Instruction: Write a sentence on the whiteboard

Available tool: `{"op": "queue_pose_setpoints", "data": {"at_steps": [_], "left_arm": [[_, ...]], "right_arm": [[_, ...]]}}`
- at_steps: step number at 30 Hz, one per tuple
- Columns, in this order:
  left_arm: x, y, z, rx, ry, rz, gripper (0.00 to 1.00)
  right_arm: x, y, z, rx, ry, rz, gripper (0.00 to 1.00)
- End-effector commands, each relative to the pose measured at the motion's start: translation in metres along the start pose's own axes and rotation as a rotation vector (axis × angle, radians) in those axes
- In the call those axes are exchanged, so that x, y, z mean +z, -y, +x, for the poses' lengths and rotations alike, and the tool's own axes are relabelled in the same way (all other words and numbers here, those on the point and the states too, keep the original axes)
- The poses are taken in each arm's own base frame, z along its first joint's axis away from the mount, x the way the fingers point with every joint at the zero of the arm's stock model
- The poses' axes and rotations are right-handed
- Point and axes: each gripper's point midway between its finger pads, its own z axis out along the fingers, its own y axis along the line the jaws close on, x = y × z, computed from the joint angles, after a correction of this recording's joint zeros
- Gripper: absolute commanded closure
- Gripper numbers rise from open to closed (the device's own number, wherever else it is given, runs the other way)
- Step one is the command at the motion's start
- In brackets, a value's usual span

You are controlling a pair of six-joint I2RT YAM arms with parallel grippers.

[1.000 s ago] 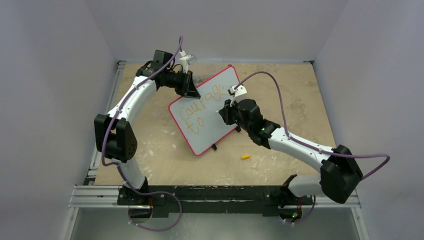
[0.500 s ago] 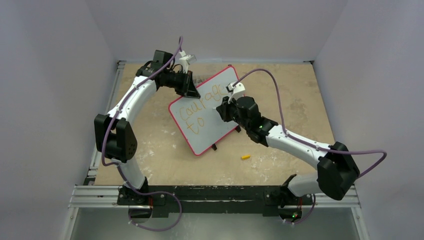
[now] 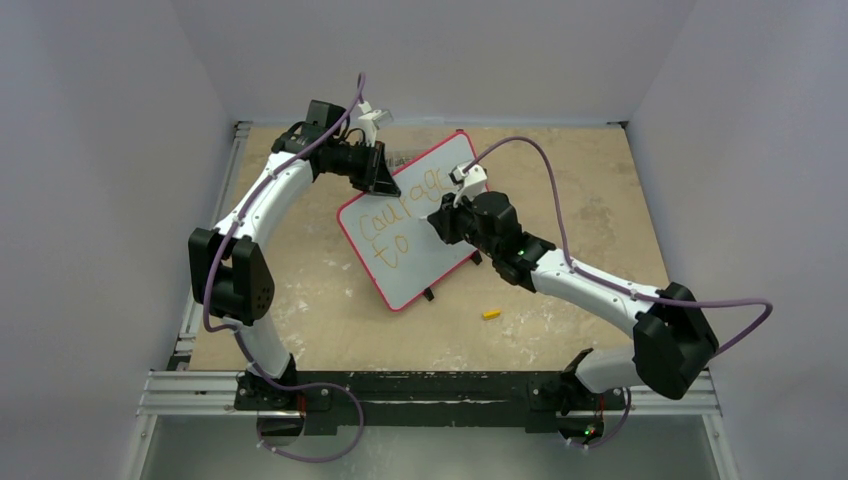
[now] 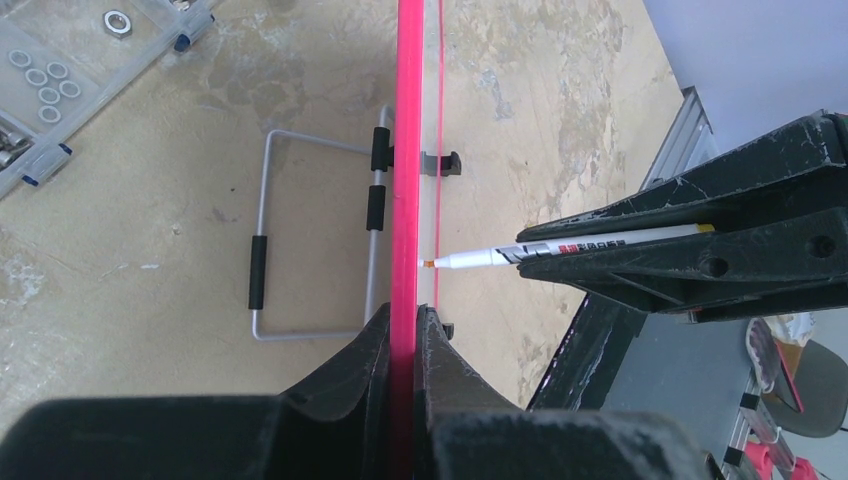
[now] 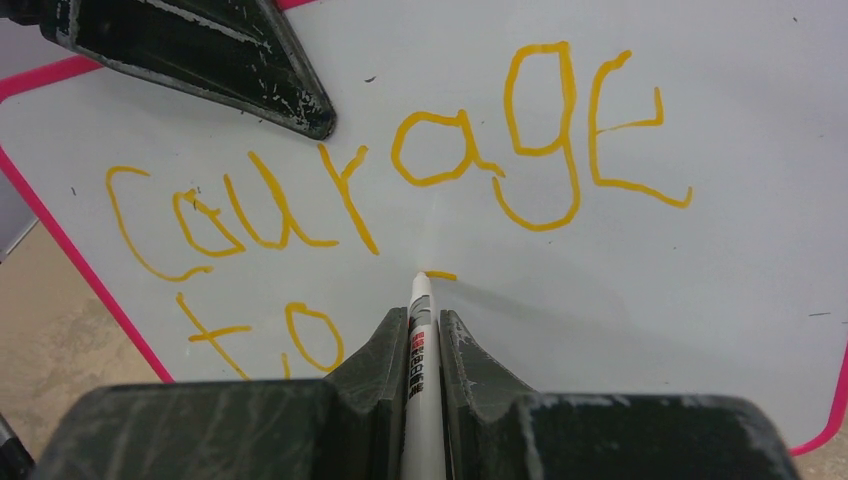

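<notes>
The whiteboard [image 3: 410,225] stands tilted on the table, its red-pink rim [image 4: 407,150] seen edge-on in the left wrist view. My left gripper [image 4: 411,320] is shut on that rim at the board's top edge [image 3: 385,182]. The sentence [image 5: 400,180] reads "courage" with "to" [image 5: 265,335] below, in orange-yellow. My right gripper [image 5: 424,325] is shut on a white marker [image 5: 421,360]. Its tip touches the board face just right of "to", beside a short fresh stroke [image 5: 441,275]. The marker also shows in the left wrist view [image 4: 560,250].
A wire stand [image 4: 265,250] props the board from behind. A clear parts box [image 4: 60,80] with washers lies behind the board. A small yellow marker cap [image 3: 490,314] lies on the table in front of the board, near my right arm [image 3: 600,290].
My right gripper has moved left and slightly up across the board with the marker. The left arm and the board have not moved.
</notes>
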Motion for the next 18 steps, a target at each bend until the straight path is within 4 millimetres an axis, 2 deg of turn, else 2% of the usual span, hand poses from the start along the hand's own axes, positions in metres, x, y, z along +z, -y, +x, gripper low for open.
{"op": "queue_pose_setpoints", "data": {"at_steps": [1, 11, 18], "left_arm": [[0.007, -0.004, 0.023, -0.012, -0.074, -0.052, 1.0], [0.006, -0.003, 0.023, -0.012, -0.074, -0.053, 1.0], [0.007, -0.003, 0.023, -0.011, -0.075, -0.051, 1.0]], "right_arm": [[0.003, -0.009, -0.002, -0.017, 0.008, -0.056, 1.0], [-0.004, -0.003, 0.024, -0.016, -0.05, -0.049, 1.0], [-0.007, 0.013, 0.025, -0.003, -0.049, 0.042, 1.0]]}}
